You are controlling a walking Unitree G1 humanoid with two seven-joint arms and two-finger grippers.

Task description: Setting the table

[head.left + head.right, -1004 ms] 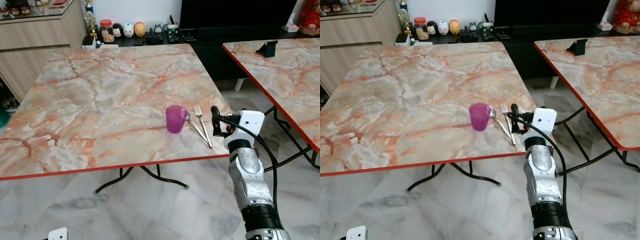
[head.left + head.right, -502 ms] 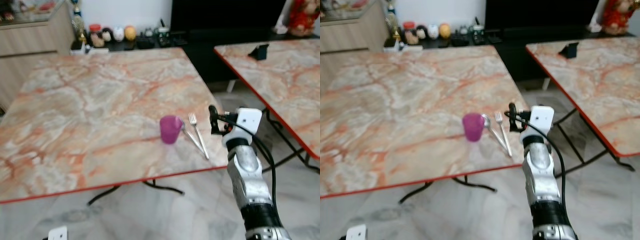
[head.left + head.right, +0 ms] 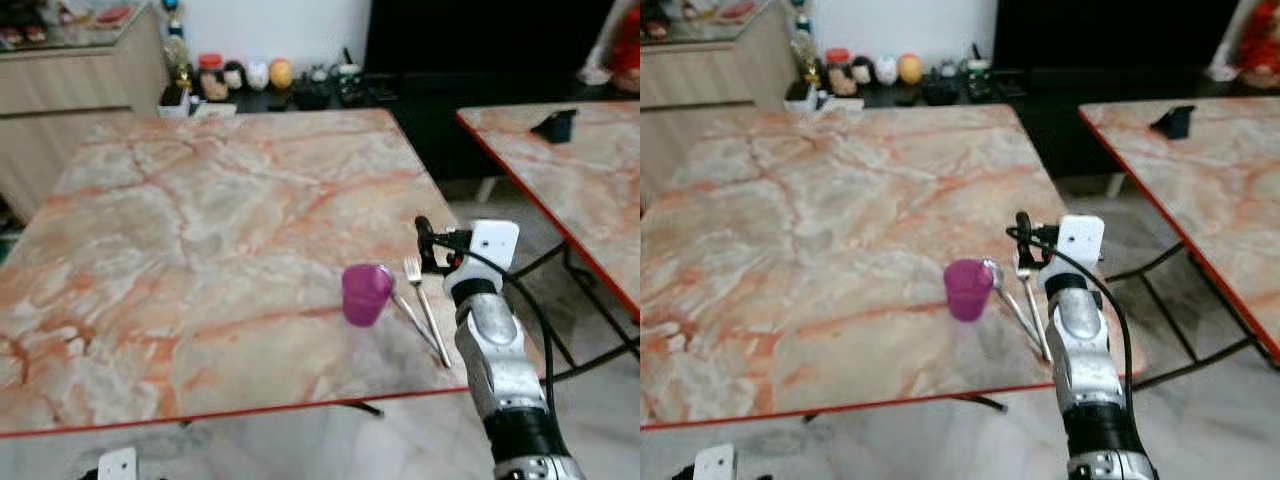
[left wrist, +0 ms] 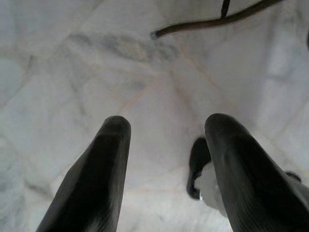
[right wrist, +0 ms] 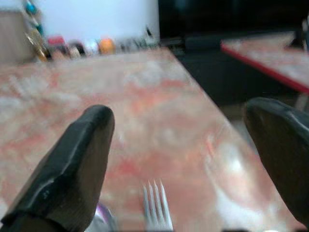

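Your right gripper (image 3: 424, 240) has crept further in over the tabletop (image 3: 200, 230) edge, fingers (image 5: 72, 164) still spread wide, holding nothing, just above the fork (image 3: 424, 300). Fork and spoon (image 3: 412, 314) lie side by side, touching near the handles, just beside the purple cup (image 3: 365, 294). Left gripper (image 4: 166, 159) hangs over the floor, fingers apart.

Even indoor light, soft motion blur throughout, right wrist view blurriest, faint table (image 3: 200, 230) sheen.
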